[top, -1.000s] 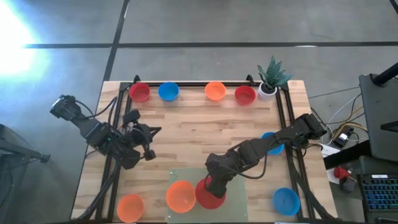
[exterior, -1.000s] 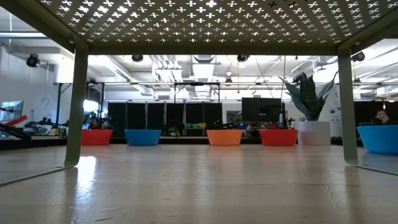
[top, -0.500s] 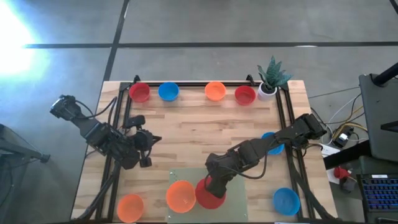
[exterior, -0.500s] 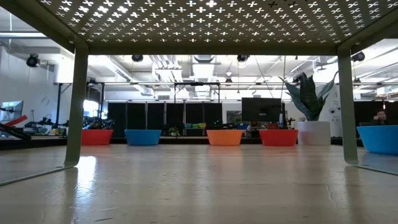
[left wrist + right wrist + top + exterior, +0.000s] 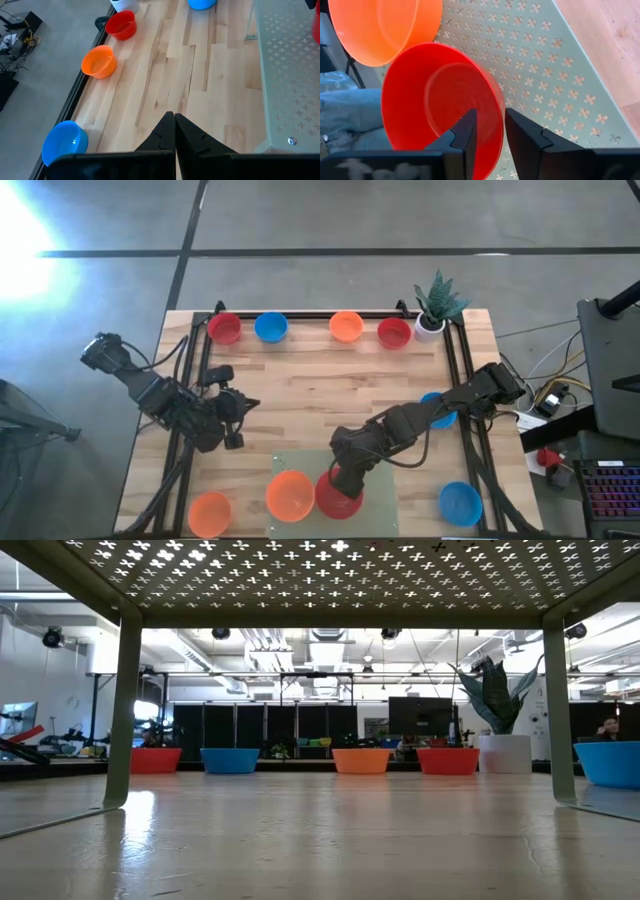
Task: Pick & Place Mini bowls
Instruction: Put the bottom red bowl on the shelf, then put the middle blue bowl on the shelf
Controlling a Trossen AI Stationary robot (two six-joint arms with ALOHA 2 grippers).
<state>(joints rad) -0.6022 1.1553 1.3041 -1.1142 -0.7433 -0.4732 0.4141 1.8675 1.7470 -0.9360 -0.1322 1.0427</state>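
From above, the right gripper (image 5: 341,487) sits over the red bowl (image 5: 337,496) on the perforated plate (image 5: 380,498), beside an orange bowl (image 5: 290,493). Its wrist view: fingers (image 5: 466,131) parted astride the rim — grip loosened. Left gripper (image 5: 174,131) clenched empty — above bare wood.

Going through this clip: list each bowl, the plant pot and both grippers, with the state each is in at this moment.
red bowl on the perforated platform: upright, rim between the open right gripper's fingers
orange bowl beside it: upright, on the platform
back row of four bowls: upright, untouched
plant pot: upright, back right corner
right gripper: open, straddling the red bowl's rim
left gripper: shut, empty, over bare wood
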